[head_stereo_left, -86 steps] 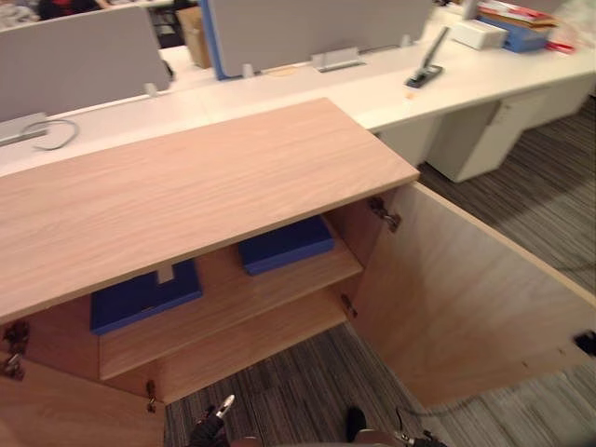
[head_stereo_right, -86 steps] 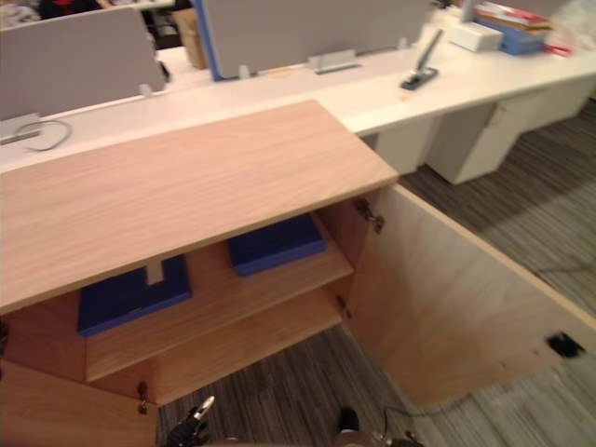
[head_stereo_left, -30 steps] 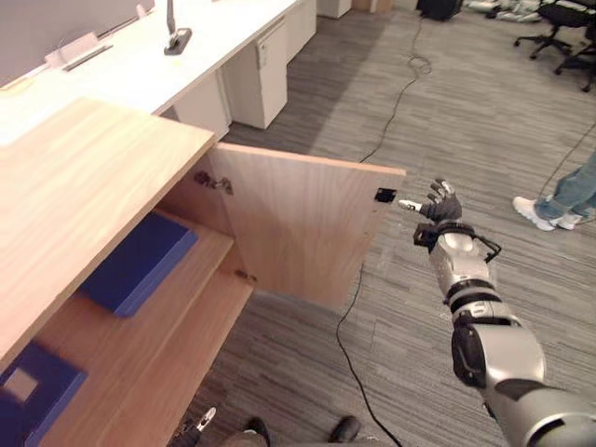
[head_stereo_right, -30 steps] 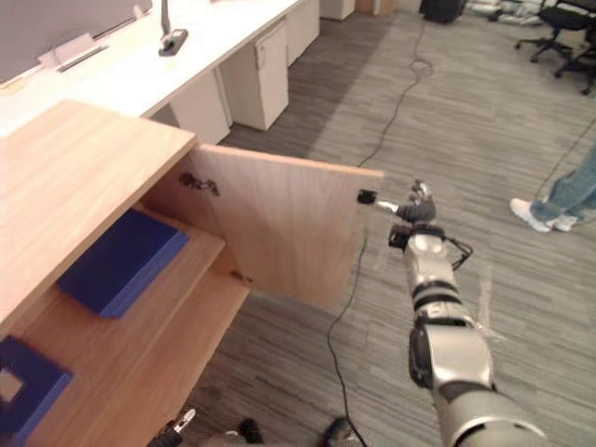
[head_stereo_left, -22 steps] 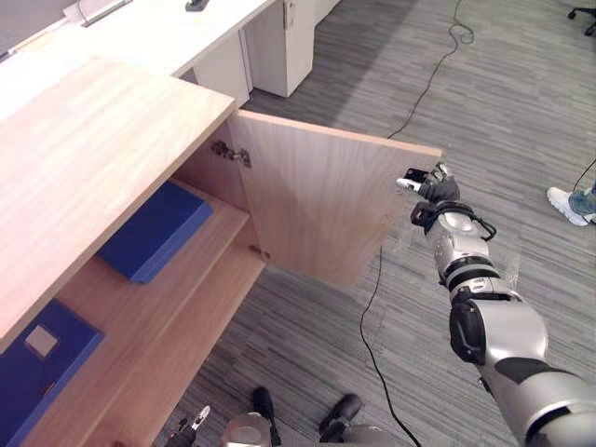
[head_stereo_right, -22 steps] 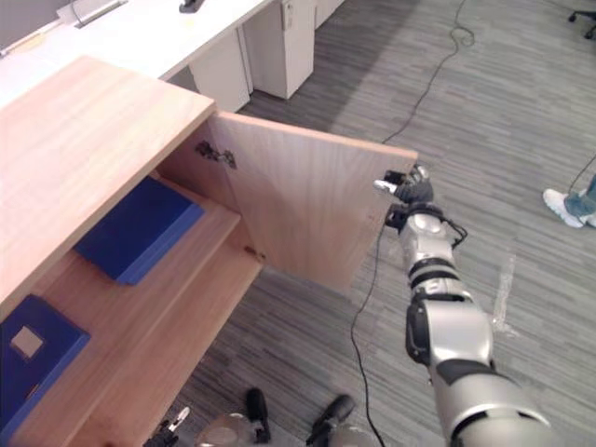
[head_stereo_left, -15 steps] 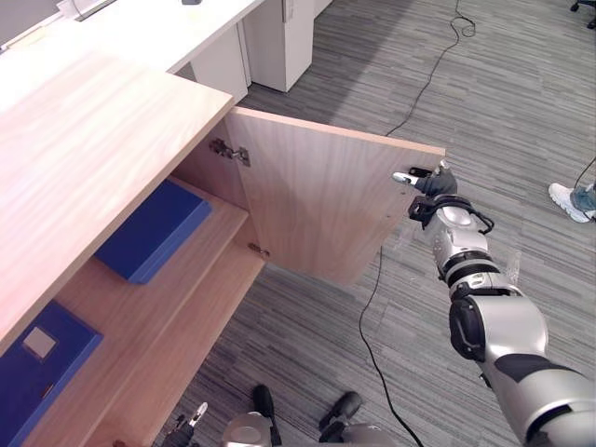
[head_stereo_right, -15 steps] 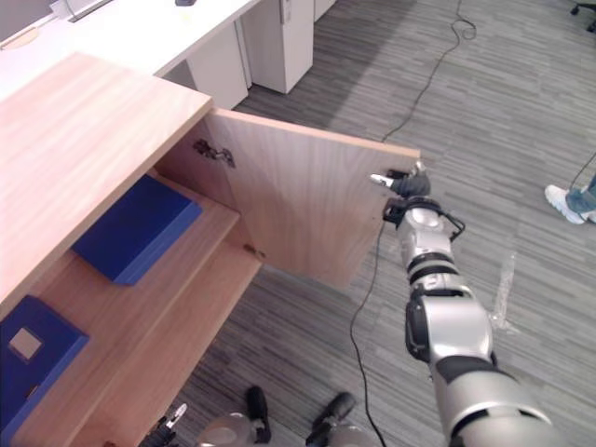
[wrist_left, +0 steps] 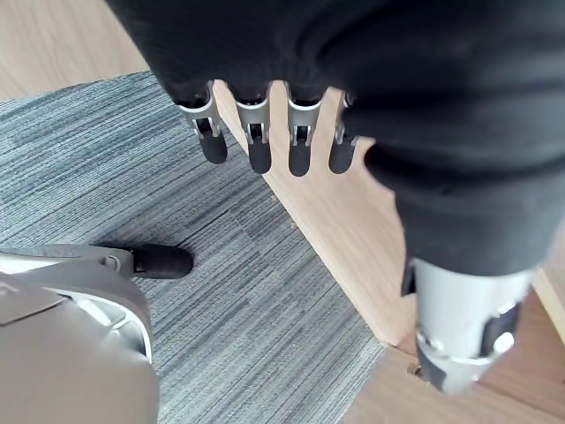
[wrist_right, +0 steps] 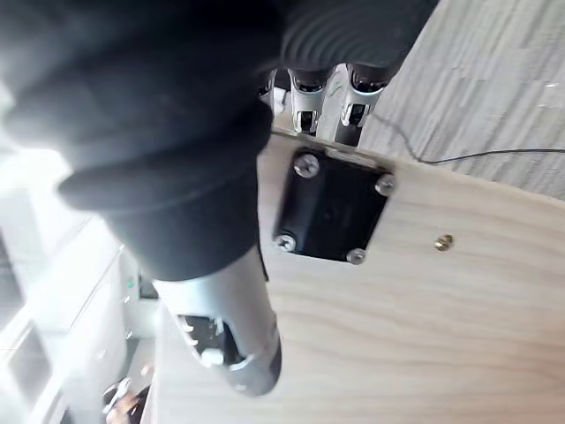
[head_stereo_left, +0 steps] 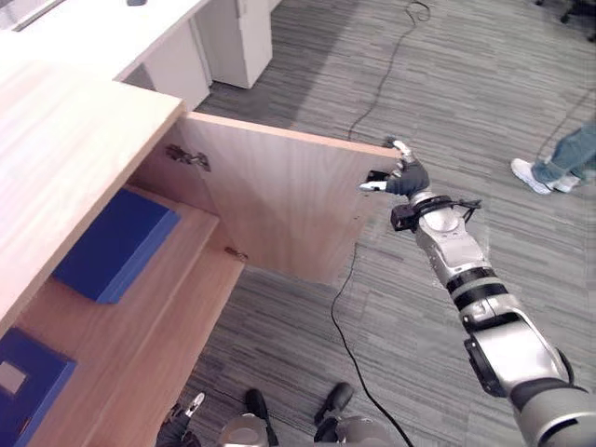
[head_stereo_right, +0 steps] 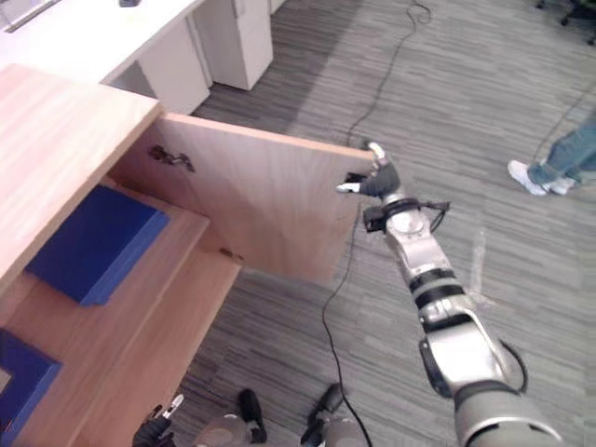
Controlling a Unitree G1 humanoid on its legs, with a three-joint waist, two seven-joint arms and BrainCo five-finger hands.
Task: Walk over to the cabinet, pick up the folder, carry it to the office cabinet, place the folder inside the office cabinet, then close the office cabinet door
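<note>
Two blue folders lie on the open wooden cabinet's shelf (head_stereo_left: 158, 317): one folder (head_stereo_left: 112, 244) further in, the other folder (head_stereo_left: 23, 389) at the view's lower left. The cabinet door (head_stereo_left: 279, 205) stands swung out over the carpet. My right hand (head_stereo_left: 402, 179) is stretched out to the door's free upper corner. In the right wrist view its fingers (wrist_right: 302, 99) reach over the door's edge. Its thumb (wrist_right: 231, 349) lies on the inner face beside a black latch plate (wrist_right: 331, 208). My left hand (wrist_left: 252, 132) hangs low with straight fingers, holding nothing.
A white desk (head_stereo_left: 84, 33) with a drawer unit (head_stereo_left: 233, 42) runs behind the cabinet. A person's jeans leg and white shoe (head_stereo_left: 545, 168) stand on the grey carpet at the right. The cabinet's wooden top (head_stereo_left: 65, 158) juts out at the left.
The camera has turned to the right and shifted. My right hand, already at the door's free edge a second ago, is still there.
</note>
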